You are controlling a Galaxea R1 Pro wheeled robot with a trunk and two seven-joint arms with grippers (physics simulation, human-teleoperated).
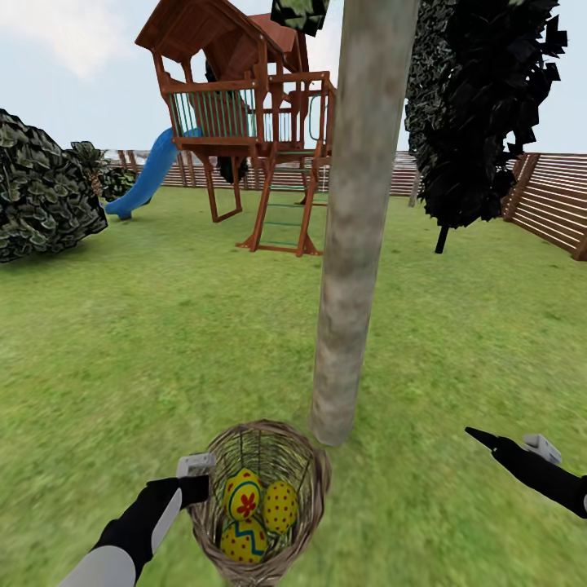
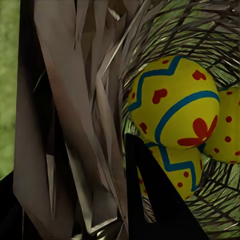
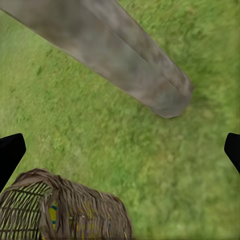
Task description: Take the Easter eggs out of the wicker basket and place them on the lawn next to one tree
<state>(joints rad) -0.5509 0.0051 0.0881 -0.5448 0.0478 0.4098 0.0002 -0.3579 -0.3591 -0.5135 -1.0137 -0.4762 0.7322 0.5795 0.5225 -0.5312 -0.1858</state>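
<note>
Lawn [image 1: 147, 342]: mottled green grass, flat. Tree [image 1: 352, 244] trunk rooted in it, grey-brown, upright. Wooden play tower [image 1: 244, 122] with blue slide [image 1: 151, 173] stands farther back. Round bush [image 1: 41, 191] at left, dark narrow-trunked tree [image 1: 481, 106] at right.

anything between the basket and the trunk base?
Head view: just a narrow strip of bare lawn between the basket and the trunk. Right wrist view shows the same gap.

three Easter eggs [image 1: 259, 515], one wicker basket [image 1: 314, 477], maybe two trees [image 1: 359, 212]
</note>
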